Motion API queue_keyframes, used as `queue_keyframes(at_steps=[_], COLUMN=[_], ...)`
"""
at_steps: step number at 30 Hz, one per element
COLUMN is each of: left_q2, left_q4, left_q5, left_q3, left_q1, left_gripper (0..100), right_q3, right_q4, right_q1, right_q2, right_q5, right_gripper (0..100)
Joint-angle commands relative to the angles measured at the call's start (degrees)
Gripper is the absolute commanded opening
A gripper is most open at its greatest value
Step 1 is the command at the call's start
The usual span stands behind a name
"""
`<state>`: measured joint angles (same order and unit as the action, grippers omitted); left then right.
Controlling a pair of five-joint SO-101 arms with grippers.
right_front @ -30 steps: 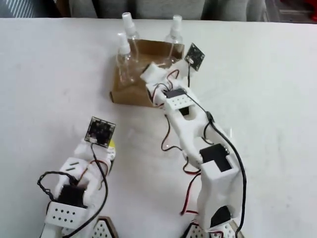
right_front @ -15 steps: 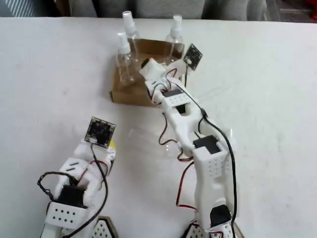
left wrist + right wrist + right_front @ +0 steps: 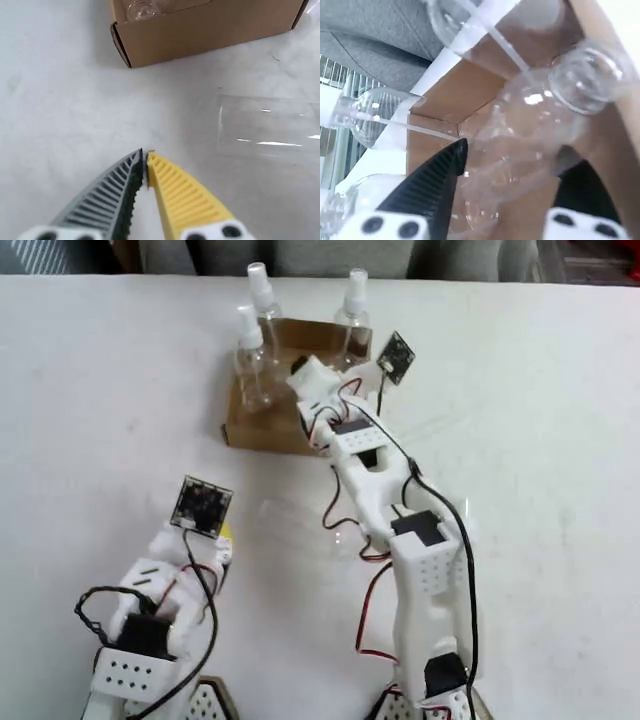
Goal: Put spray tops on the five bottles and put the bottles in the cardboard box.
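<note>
Right arm still over box, bottle nearly boxed
High: right tool (image 3: 312,380) has stayed over the cardboard box (image 3: 250,430). Left wrist: left tool (image 3: 145,155) closed, empty, near a lying bottle (image 3: 270,130). Right wrist: another bottle (image 3: 520,130) low inside; grip cannot be told.

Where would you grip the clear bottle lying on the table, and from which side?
Probably mid-body, from above: the bottle lies on its side on the table, so the left gripper could close across its straight round wall.
</note>
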<state>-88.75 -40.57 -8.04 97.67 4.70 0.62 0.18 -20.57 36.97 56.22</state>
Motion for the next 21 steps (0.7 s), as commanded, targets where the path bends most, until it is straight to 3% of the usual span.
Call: queue_keyframes(at_steps=[1, 9, 15, 21], left_q2=[-0.5, -0.5, -0.5, -0.5], left_q4=[-0.6, -0.4, -0.4, -0.4], left_q5=[-0.4, -0.4, -0.4, -0.4], left_q3=[-0.3, -0.3, -0.3, -0.3], left_q1=[-0.4, -0.4, -0.4, -0.4], left_gripper=[2, 2, 2, 2], right_q3=[-3.2, -3.8, -4.0, -3.7], right_q4=[-0.5, -0.2, 3.8, 7.2], right_q1=[1.0, 1.1, 2.3, 2.9], right_q2=[0.7, 1.3, 0.8, -1.0], right_q5=[0.3, 0.3, 0.2, 0.2], right_gripper=[15.3, 14.9, 1.5, 1.5])
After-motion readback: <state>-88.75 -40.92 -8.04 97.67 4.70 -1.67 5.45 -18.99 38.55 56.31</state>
